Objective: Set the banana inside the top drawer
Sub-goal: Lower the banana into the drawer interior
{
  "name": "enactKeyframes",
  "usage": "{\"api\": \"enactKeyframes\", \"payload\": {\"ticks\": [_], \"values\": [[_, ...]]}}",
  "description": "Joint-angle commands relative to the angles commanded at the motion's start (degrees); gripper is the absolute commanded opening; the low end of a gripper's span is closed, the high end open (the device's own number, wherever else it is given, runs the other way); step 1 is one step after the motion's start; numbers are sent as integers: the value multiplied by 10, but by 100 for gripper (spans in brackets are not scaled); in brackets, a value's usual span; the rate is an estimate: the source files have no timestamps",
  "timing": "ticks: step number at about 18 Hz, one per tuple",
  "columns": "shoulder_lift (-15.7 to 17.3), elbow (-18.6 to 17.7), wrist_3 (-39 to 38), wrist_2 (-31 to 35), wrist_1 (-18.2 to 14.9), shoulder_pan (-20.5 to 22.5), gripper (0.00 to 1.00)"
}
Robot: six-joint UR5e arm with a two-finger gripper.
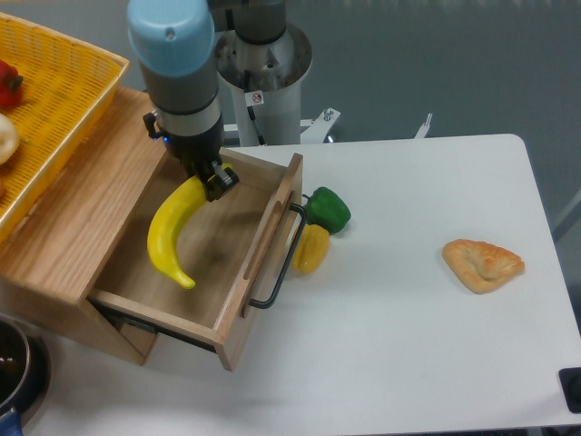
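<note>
The long curved yellow banana (171, 232) hangs from my gripper (208, 183), which is shut on its upper end. It dangles over the inside of the top drawer (231, 236), a light-oak box pulled open with a black wire handle on its front panel. The banana's lower tip points down toward the drawer floor near the side at the bottom of the picture. Whether the tip touches the floor I cannot tell.
A yellow woven basket (64, 100) with produce sits on the cabinet top at the left. A green pepper (328, 209) and a small yellow pepper (311, 248) lie just outside the drawer front. A pastry (483, 264) lies on the white table at the right. A dark bowl (14, 368) shows at the lower left.
</note>
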Motion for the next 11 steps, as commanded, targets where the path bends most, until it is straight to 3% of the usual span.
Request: {"api": "enactKeyframes", "payload": {"ticks": [11], "values": [[-15,-10,-22,26,2,-22,26]]}}
